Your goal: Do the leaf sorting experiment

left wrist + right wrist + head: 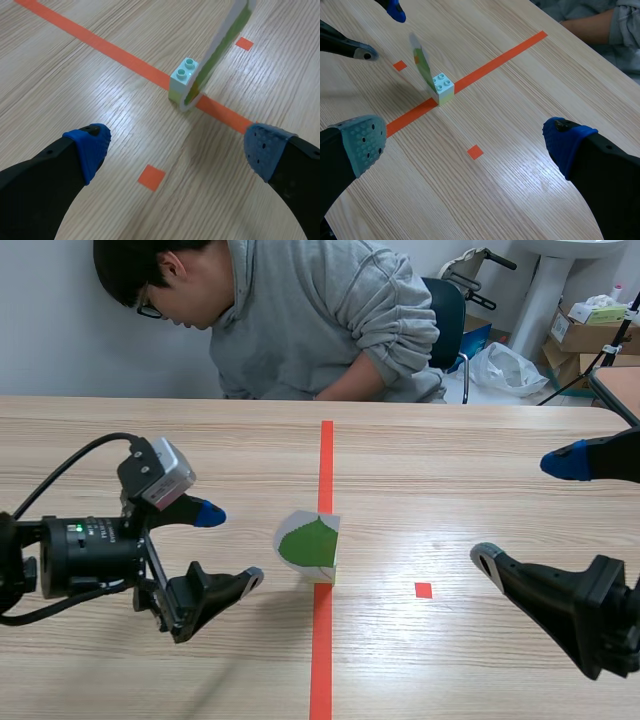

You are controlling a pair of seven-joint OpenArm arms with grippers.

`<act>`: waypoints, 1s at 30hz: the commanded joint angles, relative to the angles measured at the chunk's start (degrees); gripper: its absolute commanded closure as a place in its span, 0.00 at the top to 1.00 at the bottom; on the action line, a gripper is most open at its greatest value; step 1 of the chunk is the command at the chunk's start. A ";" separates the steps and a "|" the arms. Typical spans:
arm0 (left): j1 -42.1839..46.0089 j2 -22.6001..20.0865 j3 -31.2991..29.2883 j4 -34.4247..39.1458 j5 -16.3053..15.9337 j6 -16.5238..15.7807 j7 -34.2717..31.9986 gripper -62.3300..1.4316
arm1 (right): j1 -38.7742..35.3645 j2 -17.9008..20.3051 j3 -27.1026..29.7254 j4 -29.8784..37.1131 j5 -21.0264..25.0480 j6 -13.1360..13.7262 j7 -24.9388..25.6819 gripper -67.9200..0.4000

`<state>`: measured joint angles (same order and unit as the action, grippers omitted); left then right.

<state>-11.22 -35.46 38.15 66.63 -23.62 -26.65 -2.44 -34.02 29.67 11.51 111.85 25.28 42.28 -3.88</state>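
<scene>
Leaf card (308, 545) stands on the tape line (322, 660), seemingly propped against 1 block (183, 80), between left gripper (232, 545) and right gripper (523, 512).

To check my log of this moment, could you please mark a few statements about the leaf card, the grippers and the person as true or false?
1. The leaf card stands upright against a small brick on the tape line. True.
2. The left gripper is shut on the leaf card. False: it is open and apart from the card.
3. The right gripper is open and holds nothing. True.
4. Nobody sits opposite the robot. False: a person sits across the table.
</scene>
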 commanded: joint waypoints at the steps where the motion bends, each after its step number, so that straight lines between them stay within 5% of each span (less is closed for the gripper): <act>1: -1.51 1.68 0.90 -0.55 -0.55 -0.15 -1.20 0.91 | 0.07 0.15 0.48 0.22 0.83 0.44 0.85 0.96; 15: -8.04 12.52 7.50 -9.81 -0.52 -0.11 -2.56 0.91 | 0.07 0.13 0.48 0.22 0.83 0.44 0.83 0.96; 24: -8.00 14.47 7.50 -11.56 -0.46 -0.11 -2.73 0.91 | 0.07 0.13 0.48 0.22 0.83 0.44 0.83 0.96; 26: -8.00 14.45 7.50 -11.56 -0.46 -0.11 -2.80 0.84 | 0.07 0.13 0.48 0.22 0.83 0.44 0.83 0.96; 30: -8.00 14.45 7.50 -11.56 -0.31 0.13 -3.72 0.54 | 0.07 0.13 0.48 0.22 0.83 0.44 0.83 0.96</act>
<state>-18.90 -21.02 45.74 54.24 -23.57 -26.63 -5.02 -34.02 29.67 11.51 111.85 25.28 42.28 -3.88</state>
